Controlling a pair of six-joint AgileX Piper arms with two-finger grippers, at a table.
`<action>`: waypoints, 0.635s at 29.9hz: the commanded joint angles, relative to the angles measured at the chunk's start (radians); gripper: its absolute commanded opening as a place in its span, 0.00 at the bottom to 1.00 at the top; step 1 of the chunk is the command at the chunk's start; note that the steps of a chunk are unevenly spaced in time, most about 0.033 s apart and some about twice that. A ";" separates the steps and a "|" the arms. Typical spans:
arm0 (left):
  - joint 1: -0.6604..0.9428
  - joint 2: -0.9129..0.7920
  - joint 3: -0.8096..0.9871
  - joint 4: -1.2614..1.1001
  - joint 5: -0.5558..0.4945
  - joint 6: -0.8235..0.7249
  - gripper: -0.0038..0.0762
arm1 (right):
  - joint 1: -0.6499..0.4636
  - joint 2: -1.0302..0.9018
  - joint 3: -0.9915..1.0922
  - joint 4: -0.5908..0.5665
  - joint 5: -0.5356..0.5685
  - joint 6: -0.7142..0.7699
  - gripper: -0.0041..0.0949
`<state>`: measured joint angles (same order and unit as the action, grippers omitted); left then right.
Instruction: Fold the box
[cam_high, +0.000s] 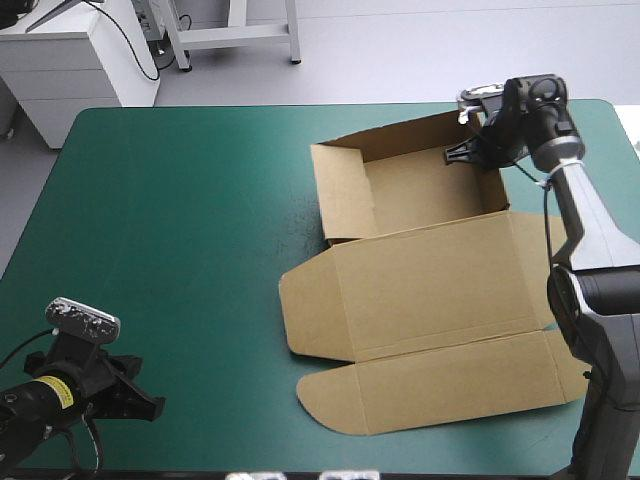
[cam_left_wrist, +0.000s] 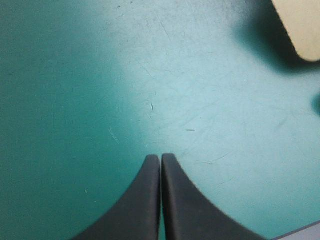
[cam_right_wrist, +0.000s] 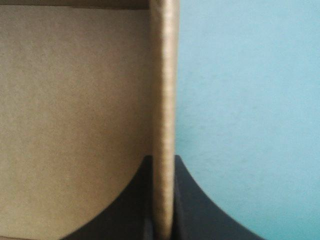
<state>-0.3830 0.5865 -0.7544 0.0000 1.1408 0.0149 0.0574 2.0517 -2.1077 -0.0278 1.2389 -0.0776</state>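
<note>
Box (cam_high: 430, 270) wall btwn right gripper (cam_right_wrist: 162, 159) fingers (cam_right_wrist: 200, 210)

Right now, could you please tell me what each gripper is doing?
Left gripper: shut, holding nothing.
Right gripper: shut on the box, at its wall.

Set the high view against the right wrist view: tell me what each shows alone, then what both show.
High view only: the whole box, its tray walls raised and its lid flat toward the table's near edge. It also shows the left gripper near the near left corner, far from the box.
Right wrist view only: the right gripper shut on a tray wall, one finger inside and one outside.
Both: brown board, the teal-green cover, and the right gripper at the tray's right wall.
</note>
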 joint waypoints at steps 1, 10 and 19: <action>-0.005 0.003 -0.025 0.000 -0.051 -0.010 0.04 | -0.095 -0.074 -0.060 -0.004 -0.016 -0.008 0.02; -0.005 0.003 -0.025 0.000 -0.051 -0.010 0.04 | -0.367 -0.074 -0.068 0.028 -0.064 -0.036 0.02; -0.005 0.003 -0.025 0.000 -0.051 -0.010 0.04 | -0.584 -0.057 -0.068 0.160 -0.074 -0.036 0.02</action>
<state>-0.3830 0.5865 -0.7544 0.0000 1.1408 0.0149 -0.4936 2.0517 -2.1386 0.0873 1.1971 -0.1114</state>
